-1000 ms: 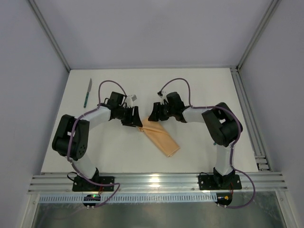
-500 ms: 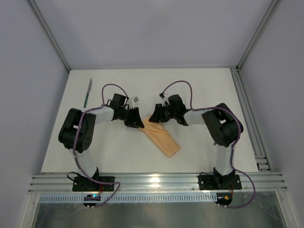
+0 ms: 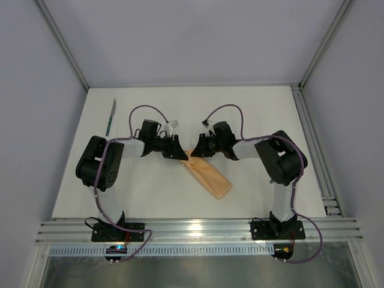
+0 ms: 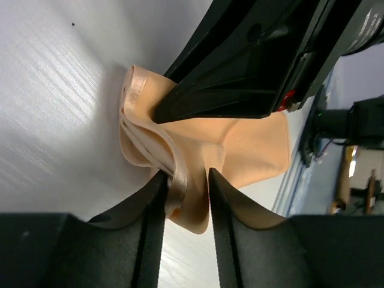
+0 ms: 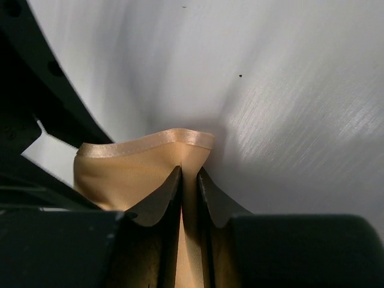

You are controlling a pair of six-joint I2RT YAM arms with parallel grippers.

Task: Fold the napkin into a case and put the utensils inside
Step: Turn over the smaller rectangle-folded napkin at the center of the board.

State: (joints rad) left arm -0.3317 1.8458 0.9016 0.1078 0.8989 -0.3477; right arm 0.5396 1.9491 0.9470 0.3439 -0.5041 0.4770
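From overhead I get bright, even, diffuse light. The white table [image 3: 258, 114] carries only faint shadows, and a small glare patch sits on the aluminium rail [image 3: 312, 228] at the near edge. On the left wrist feed, streaky glare washes the table left of the left gripper [image 4: 186, 174], which itself looks dark and soft this close. On the right wrist feed, a soft shadow pools around the napkin [image 5: 132, 162] just ahead of the right gripper [image 5: 189, 171]. The sheen to its right is perhaps reflected overhead light.

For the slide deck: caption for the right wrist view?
Right jaws pinch the peach napkin near its hemmed edge, white table behind.
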